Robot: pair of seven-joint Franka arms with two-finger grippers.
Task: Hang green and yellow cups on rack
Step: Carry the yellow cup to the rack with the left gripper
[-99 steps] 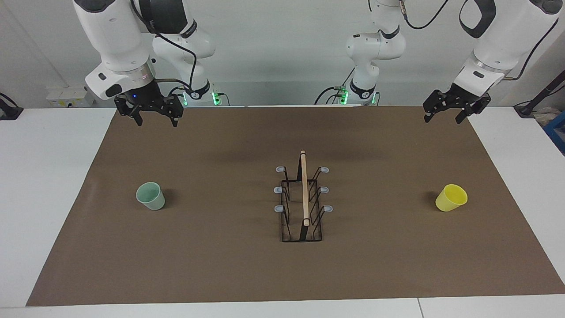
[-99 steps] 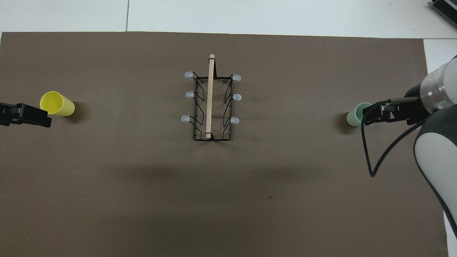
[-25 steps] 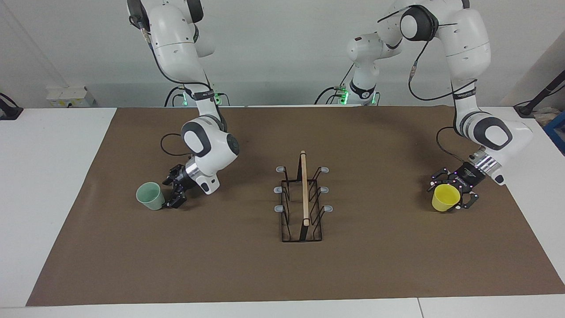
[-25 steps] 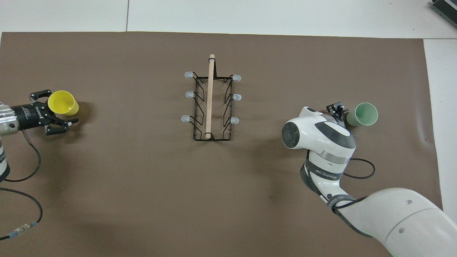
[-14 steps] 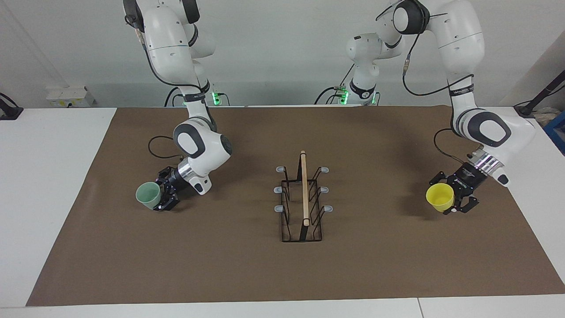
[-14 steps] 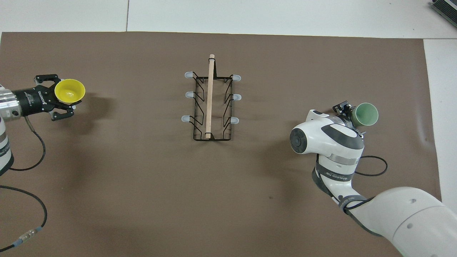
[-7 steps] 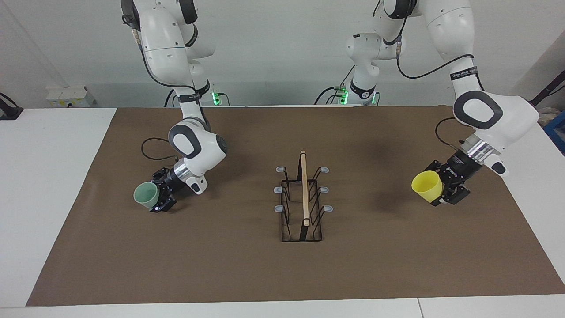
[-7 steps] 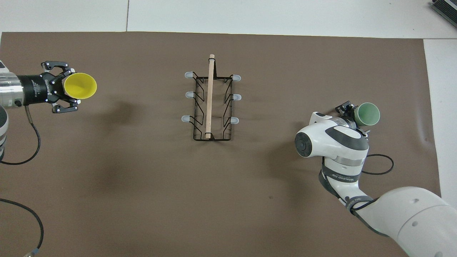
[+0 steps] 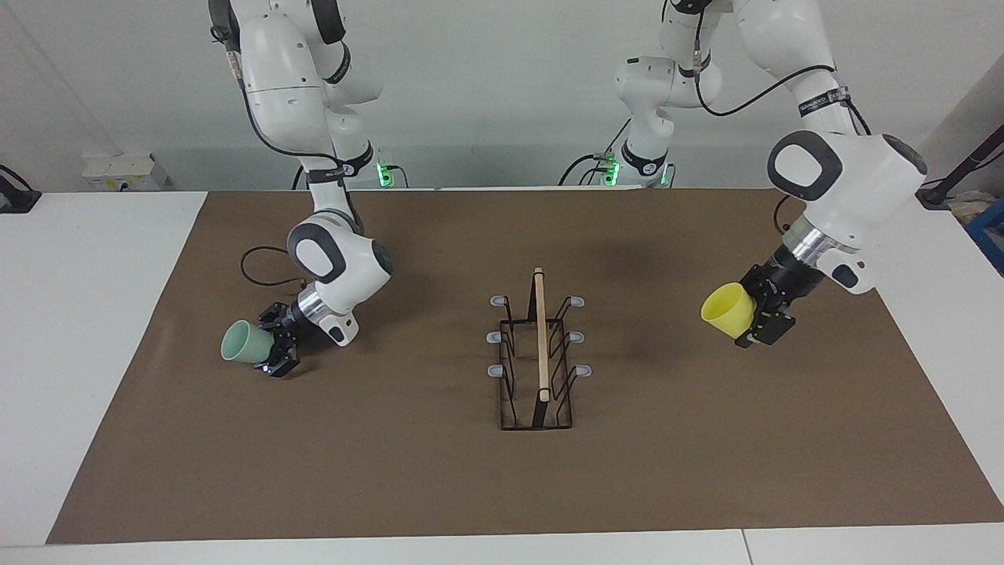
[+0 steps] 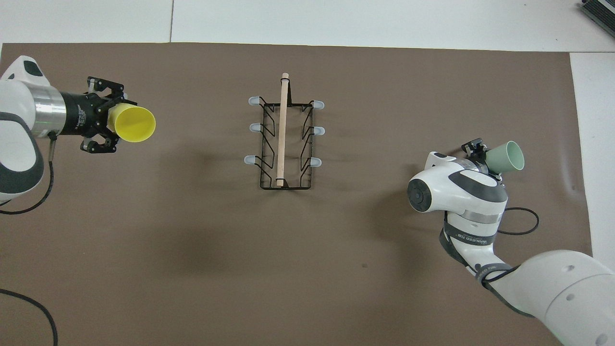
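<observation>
The black wire rack (image 9: 541, 353) (image 10: 282, 129) with its wooden rod stands at the middle of the mat, all of its prongs bare. My left gripper (image 9: 754, 318) (image 10: 109, 123) is shut on the base of the yellow cup (image 9: 725, 310) (image 10: 135, 124) and holds it in the air on its side, mouth toward the rack, over the mat at the left arm's end. My right gripper (image 9: 272, 351) (image 10: 483, 154) is shut on the base of the green cup (image 9: 239, 344) (image 10: 504, 157), which is tipped on its side with its mouth pointing away from the rack, low over the mat.
A brown mat (image 9: 471, 486) covers the white table (image 9: 78, 314). A black cable (image 10: 521, 226) loops from the right arm's wrist just above the mat. A dark object (image 10: 598, 9) sits at the table's corner farthest from the robots.
The left gripper has come down and carried the yellow cup toward the rack, tipping it sideways. The right gripper has closed on the green cup and tilted it off its upright stand.
</observation>
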